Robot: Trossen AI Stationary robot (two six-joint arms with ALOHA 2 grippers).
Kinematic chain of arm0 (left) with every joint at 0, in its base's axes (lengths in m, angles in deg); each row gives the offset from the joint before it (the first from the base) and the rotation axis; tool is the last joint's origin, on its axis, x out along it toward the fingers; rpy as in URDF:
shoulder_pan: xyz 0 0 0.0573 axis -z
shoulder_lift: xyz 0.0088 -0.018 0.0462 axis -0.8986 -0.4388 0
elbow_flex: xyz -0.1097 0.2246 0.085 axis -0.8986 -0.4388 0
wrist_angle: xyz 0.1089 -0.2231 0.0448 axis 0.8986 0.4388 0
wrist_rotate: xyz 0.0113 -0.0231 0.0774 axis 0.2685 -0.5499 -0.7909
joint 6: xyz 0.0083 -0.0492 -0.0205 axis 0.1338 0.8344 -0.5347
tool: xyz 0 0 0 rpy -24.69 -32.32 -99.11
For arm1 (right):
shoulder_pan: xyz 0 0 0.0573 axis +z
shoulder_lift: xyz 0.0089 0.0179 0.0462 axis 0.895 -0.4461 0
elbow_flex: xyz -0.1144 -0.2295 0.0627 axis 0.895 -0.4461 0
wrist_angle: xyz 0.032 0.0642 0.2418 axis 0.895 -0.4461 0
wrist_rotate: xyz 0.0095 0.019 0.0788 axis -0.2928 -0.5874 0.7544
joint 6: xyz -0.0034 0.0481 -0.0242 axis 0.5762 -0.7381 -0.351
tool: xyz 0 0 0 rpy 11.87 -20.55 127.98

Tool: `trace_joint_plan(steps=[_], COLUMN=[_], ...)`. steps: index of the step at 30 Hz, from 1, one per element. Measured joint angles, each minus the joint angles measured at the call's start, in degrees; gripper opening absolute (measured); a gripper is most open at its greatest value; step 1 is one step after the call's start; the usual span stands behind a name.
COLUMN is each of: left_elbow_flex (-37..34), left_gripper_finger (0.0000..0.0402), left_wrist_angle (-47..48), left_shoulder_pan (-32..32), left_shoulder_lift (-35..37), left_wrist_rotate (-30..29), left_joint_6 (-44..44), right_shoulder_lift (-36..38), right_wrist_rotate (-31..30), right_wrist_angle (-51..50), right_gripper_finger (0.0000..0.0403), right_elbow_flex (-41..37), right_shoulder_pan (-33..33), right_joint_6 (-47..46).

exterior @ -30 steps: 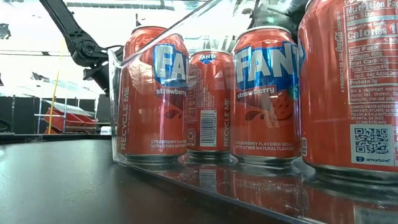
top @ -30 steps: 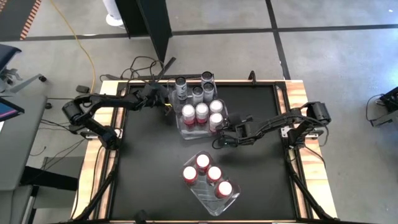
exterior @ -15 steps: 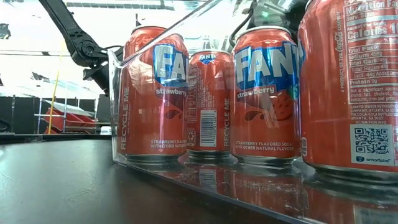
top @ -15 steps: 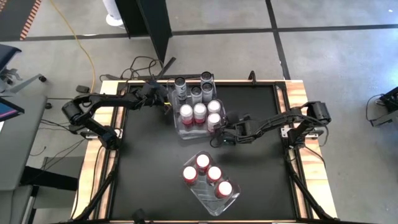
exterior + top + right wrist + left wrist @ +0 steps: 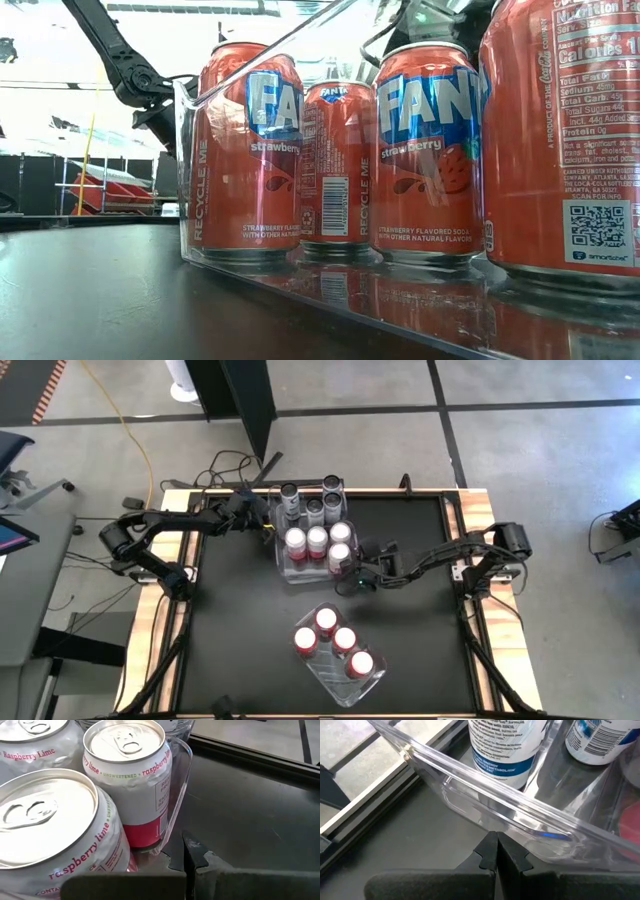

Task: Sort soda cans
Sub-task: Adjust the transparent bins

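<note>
A clear bin [image 5: 287, 567] of red-and-white raspberry-lime cans [image 5: 318, 539] stands mid-table. Behind it a second clear bin [image 5: 277, 510] holds grey-topped cans [image 5: 315, 508]. A third bin [image 5: 370, 682] near the front edge holds red Fanta strawberry cans [image 5: 428, 150]. My right gripper [image 5: 350, 576] is shut, at the right near corner of the raspberry-lime bin [image 5: 172, 827]. My left gripper [image 5: 264, 522] is shut, at the left wall of the far bin [image 5: 485, 815], whose white-and-blue cans [image 5: 507, 750] show through it. My right gripper pushes the raspberry-lime bin with its shut fingertips [image 5: 192, 851] low on the rounded right near corner [image 5: 167, 847], coming slanted down from the table's right. The bin stands flat on the table. My left gripper has its shut fingertips [image 5: 492, 851] at the foot of the far bin's left wall [image 5: 470, 817], slanted down from the left; I cannot tell whether they touch.
The black table top lies bare to the right of the bins [image 5: 420, 630] and to the left near side [image 5: 240, 640]. A raised wooden frame [image 5: 470, 500] runs round the table. Cables [image 5: 230, 465] lie beyond the far edge.
My right gripper has moved toward the table's left and a little toward the far edge, still shut. The raspberry-lime bin has slid left along the table with its cans upright. The far bin of grey-topped cans and the near Fanta bin have stayed in place.
</note>
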Motion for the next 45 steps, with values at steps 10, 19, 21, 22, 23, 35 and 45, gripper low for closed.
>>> trace_joint_plan(steps=[10,19,21,22,23,35,45], left_elbow_flex=[0.0,-0.07,-0.07,-0.07,-0.09,-0.13,-0.15], left_gripper_finger=[0.0,0.0,0.0,0.0,0.0,0.0,0.0], left_wrist_angle=[-0.47,0.03,0.1,0.17,0.28,0.57,-1.5], left_shoulder_pan=[0.0,0.0,0.0,-0.01,0.0,0.0,-0.08], left_shoulder_lift=[0.03,0.03,0.03,0.03,0.03,0.01,-0.02], left_wrist_rotate=[-0.04,-0.25,-0.28,-0.28,-0.28,-0.34,-0.6], left_joint_6=[-3.73,-6.07,-5.97,-5.86,-5.71,-4.69,-9.0], right_shoulder_lift=[0.0,-0.01,-0.02,-0.02,0.0,0.02,0.02], right_wrist_rotate=[1.13,2.05,2.56,2.88,3.1,4.2,4.62], right_wrist_angle=[0.78,2.76,3.02,3.0,2.98,3.83,4.32], right_gripper_finger=[0.0,0.0,0.0,0.0,0.0,0.0,0.0], right_elbow_flex=[0.0,-0.02,-0.02,-0.02,-0.02,-0.02,-0.02], right_shoulder_pan=[-0.4,-0.49,-0.82,-1.07,-1.2,-1.54,-1.54], right_joint_6=[1.57,2.87,3.55,3.75,3.87,6.97,7.55])
